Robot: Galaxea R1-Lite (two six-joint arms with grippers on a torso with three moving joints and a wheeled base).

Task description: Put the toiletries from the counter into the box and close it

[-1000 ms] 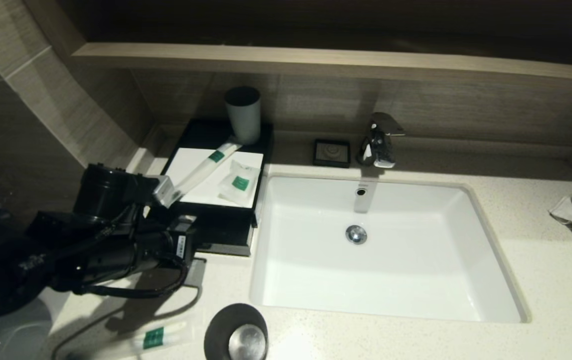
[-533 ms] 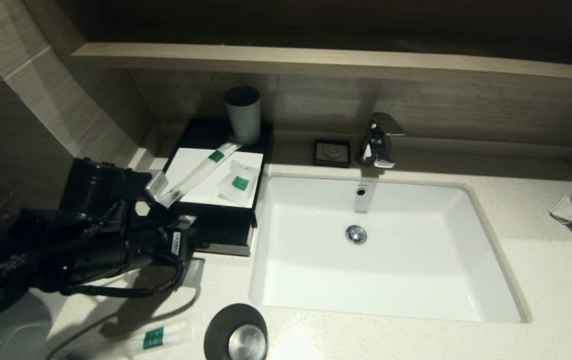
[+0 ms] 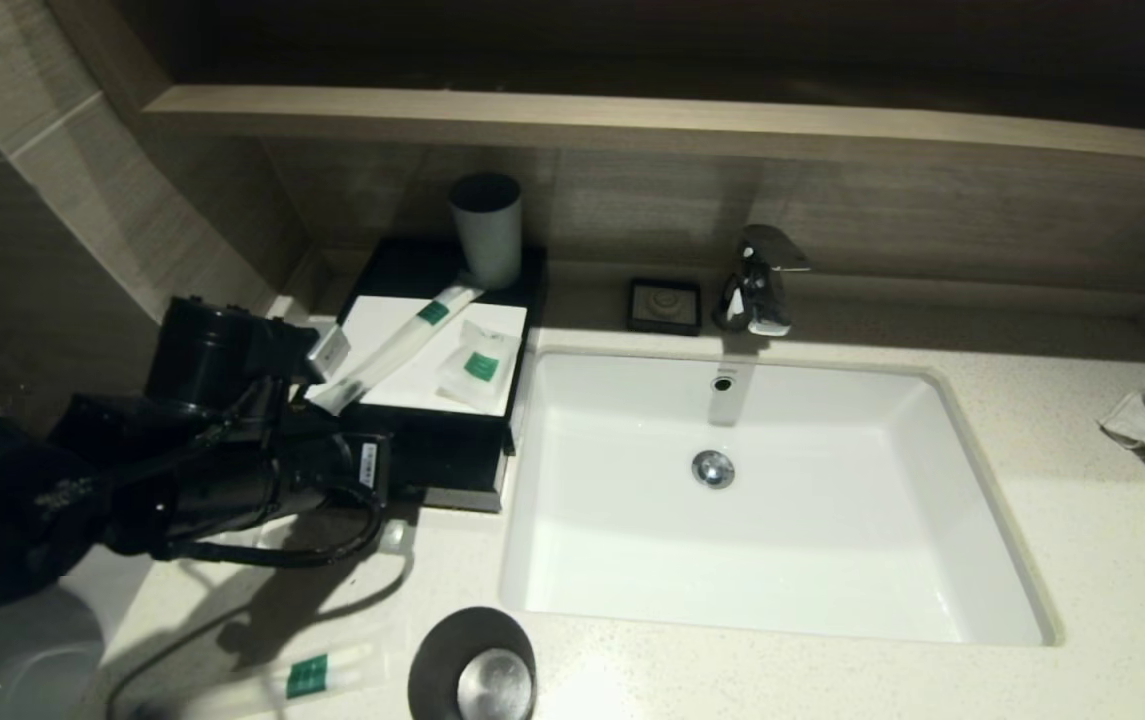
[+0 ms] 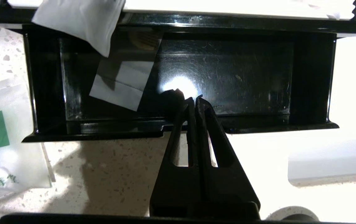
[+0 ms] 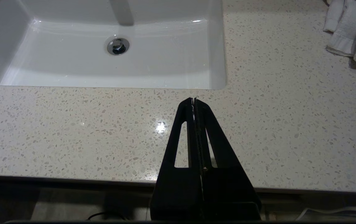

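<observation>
Nearest, a long translucent white sachet with a green label (image 3: 307, 675) lies on the cream speckled stone counter (image 3: 1082, 560), beside a round black cup (image 3: 473, 665). The left gripper (image 4: 193, 101), fingers pressed together and empty, reaches over the front lip of the flat black box's open drawer (image 4: 227, 71). Two more sachets (one long (image 3: 394, 345), one squarish (image 3: 477, 365)) lie on the box's white top panel (image 3: 377, 325). The drawer is open with a packet inside at its left end; next, I judge, comes spreading the fingers for a sachet. The right gripper (image 5: 194, 101) is parked shut over the counter's front edge.

I see the drawer (image 4: 178, 81) interior open to access; a long sachet (image 4: 81, 23) overhangs one corner, and the grey cup (image 3: 487, 230) blocks the box (image 3: 432, 440) rear.
</observation>
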